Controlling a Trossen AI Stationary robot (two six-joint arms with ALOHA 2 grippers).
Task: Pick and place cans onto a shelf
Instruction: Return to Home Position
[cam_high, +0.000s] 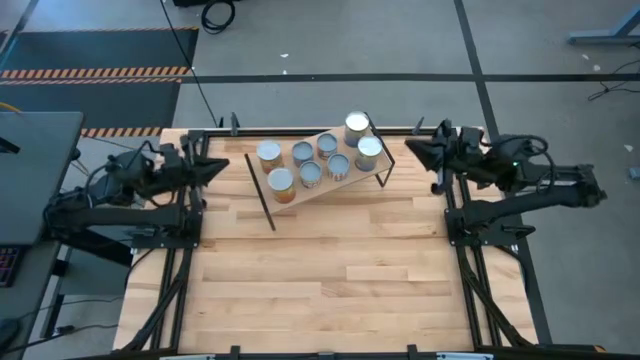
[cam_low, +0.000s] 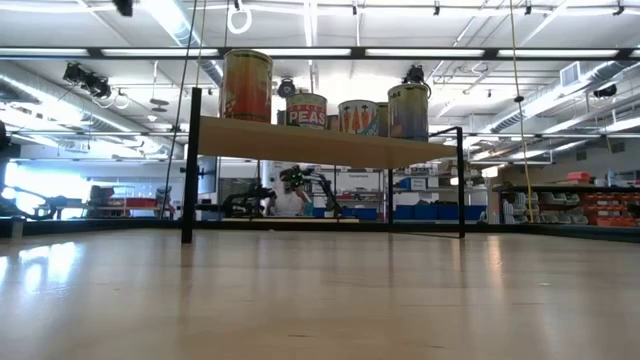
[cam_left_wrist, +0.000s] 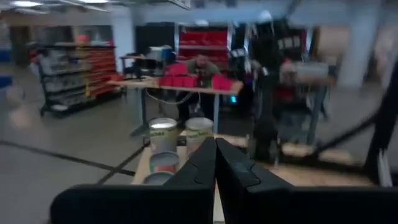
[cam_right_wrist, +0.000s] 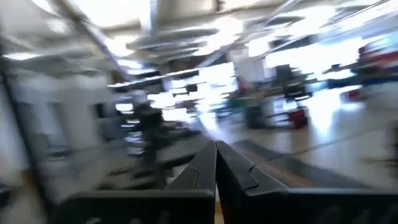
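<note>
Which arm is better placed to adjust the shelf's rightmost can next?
Right: the can stands at the shelf end beside the right tool; the left tool sits past the other end, cans between.

Eight upright cans (cam_high: 310, 175) stand clustered on the light wooden shelf (cam_low: 320, 148).

The robot has two arms, and both are black all over. The left arm (cam_high: 120, 190) is made of thick tubes joined by chunky knuckles, with thin black cables (cam_high: 97, 178) looping along it. The right arm (cam_high: 530, 185) looks the same, and a tiny green light (cam_high: 514, 156) glows on top of it. Each arm ends in a pointy tip. The left claw (cam_left_wrist: 216, 144) has two flat dark fingers with a small step cut into each inner edge, and a wide black bar (cam_left_wrist: 130, 202) sits below them. The right claw (cam_right_wrist: 216, 148) has the same stepped fingers and bar.
</note>
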